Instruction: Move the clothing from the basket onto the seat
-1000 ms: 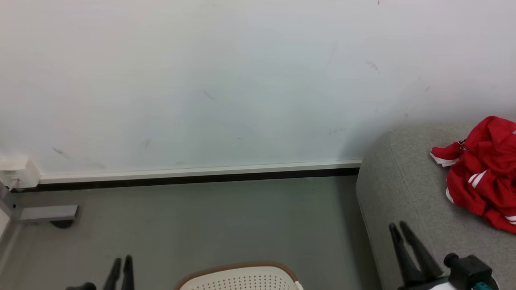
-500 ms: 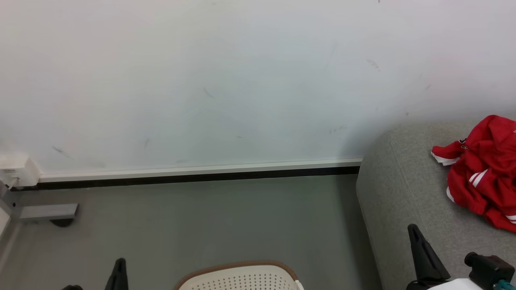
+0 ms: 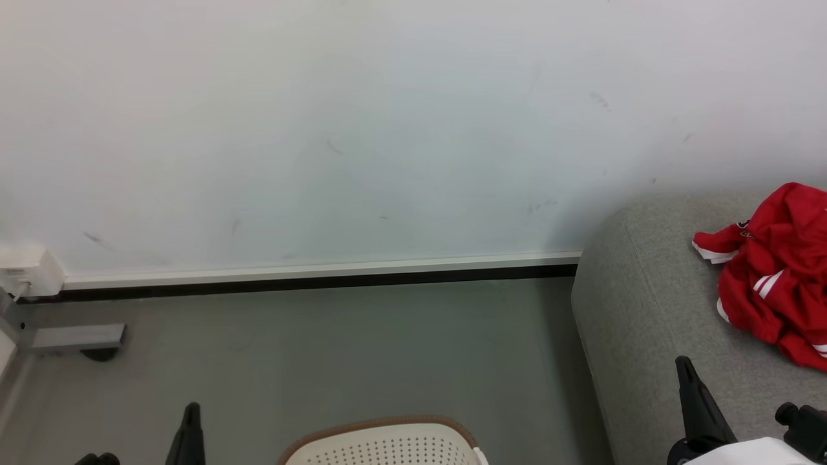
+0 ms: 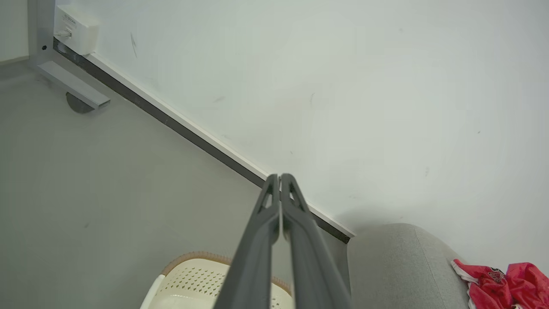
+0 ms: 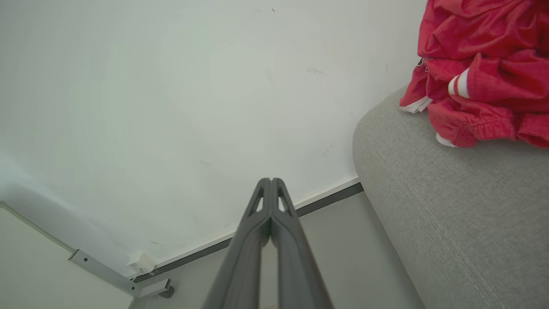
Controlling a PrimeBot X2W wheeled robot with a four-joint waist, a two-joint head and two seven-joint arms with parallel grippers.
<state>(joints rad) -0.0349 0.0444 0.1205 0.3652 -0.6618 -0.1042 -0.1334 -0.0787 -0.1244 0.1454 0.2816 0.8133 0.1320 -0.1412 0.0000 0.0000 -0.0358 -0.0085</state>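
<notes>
From my station I see both claws shut and holding nothing. The left gripper (image 4: 279,177) has its two dark fingers pressed together from base to tip, with no cloth between them. It hangs over the grey floor (image 3: 336,349), just to the left of the basket (image 3: 387,445). The right gripper (image 5: 271,181) is the same: fingers closed flat against each other, nothing pinched. In my head view it stands over the front part of the sofa (image 3: 646,310), near that sofa's rounded left end, and touches nothing.

The red garment with white stripes (image 3: 775,271) lies crumpled on top of the sofa, back from the rounded end edge and towards the wall side, well apart from the right gripper. One sleeve or leg points towards the sofa's end.

The cream basket with its brown rim sits on the floor just beside the sofa's end. I get only its far wall and rim, so I cannot tell whether anything lies inside.

A dark skirting strip (image 3: 310,281) runs along the foot of the white wall (image 3: 387,129). A small white box (image 3: 26,271) sits at the wall's left end.
</notes>
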